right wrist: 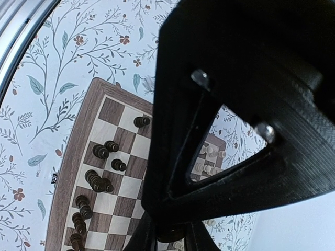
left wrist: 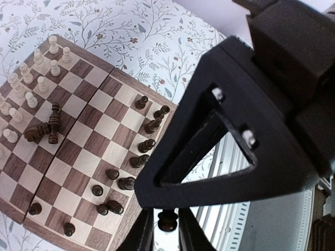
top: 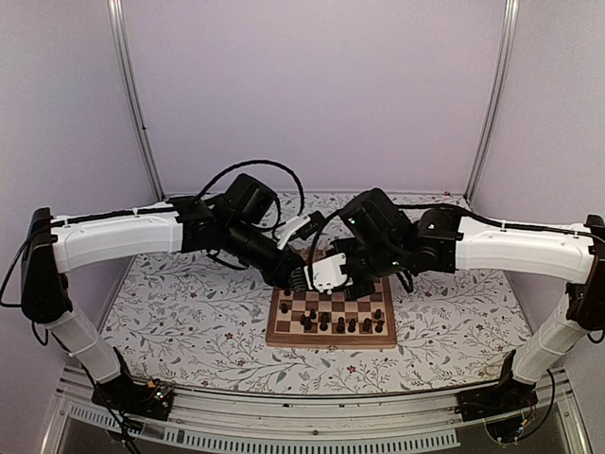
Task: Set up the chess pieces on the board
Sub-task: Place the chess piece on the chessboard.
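Note:
The board [top: 331, 342] lies between my arms. Dark chess pieces [top: 352, 324] stand along its near rows, and pale ones [left wrist: 31, 78] crowd the far end. Three dark pieces [left wrist: 47, 128] lie toppled among them. My two grippers meet above the board's far left part. A dark piece [left wrist: 167, 220] sits between the fingers of my left gripper [left wrist: 166, 238], with a thin gap beside it. My right gripper [right wrist: 171, 241] is shut on the same dark piece [right wrist: 171, 234]. In the top view the left gripper [top: 301, 277] and right gripper [top: 333, 281] are nearly touching.
A large black triangular gripper frame [left wrist: 235, 130] hides much of each wrist view. Floral table surface [top: 189, 322] surrounds the board. Metal rails [top: 302, 407] run along the table's near edge, and white walls close in the back and sides.

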Controlling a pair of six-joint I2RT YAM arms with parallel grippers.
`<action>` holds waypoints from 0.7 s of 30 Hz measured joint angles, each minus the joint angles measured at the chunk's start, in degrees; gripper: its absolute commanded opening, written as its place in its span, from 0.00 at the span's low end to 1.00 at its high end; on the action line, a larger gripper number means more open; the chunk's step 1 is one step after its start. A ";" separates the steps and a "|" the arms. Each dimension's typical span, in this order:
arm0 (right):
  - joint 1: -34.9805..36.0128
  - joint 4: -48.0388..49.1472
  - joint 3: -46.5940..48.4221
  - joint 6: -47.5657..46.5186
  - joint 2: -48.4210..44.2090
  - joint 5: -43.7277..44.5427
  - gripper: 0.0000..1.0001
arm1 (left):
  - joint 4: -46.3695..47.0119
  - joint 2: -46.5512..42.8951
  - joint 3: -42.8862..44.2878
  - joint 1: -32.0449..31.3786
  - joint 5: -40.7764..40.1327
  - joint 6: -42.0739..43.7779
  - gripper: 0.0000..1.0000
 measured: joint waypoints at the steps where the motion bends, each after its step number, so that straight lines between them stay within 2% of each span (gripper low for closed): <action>1: 0.00 0.02 -0.04 0.28 0.00 0.24 0.14 | 0.00 -0.04 0.00 0.00 -0.50 0.02 0.25; 4: -0.94 0.17 -0.07 1.57 -0.02 -0.59 0.13 | 1.07 -1.55 -0.96 -0.02 -3.56 0.04 0.31; 6: -2.60 0.07 -0.07 3.61 -0.33 -4.04 0.13 | 4.66 -5.60 -4.81 -0.04 -7.65 0.00 0.36; 9: -7.45 -0.22 -0.07 8.00 -1.88 -13.66 0.13 | 14.80 -16.11 -15.43 -0.46 -13.22 1.05 0.40; 14: -17.86 -0.33 -0.07 16.13 -5.55 -32.41 0.13 | 31.21 -25.83 -26.47 -3.23 -17.05 6.05 0.43; 18: -22.16 -0.42 -0.07 20.70 -5.99 -44.37 0.13 | 40.19 -25.31 -28.00 -5.92 -18.27 10.80 0.43; 21: -22.49 -0.44 -0.07 22.43 -5.99 -50.45 0.13 | 42.88 -22.86 -26.36 -6.67 -18.58 13.46 0.44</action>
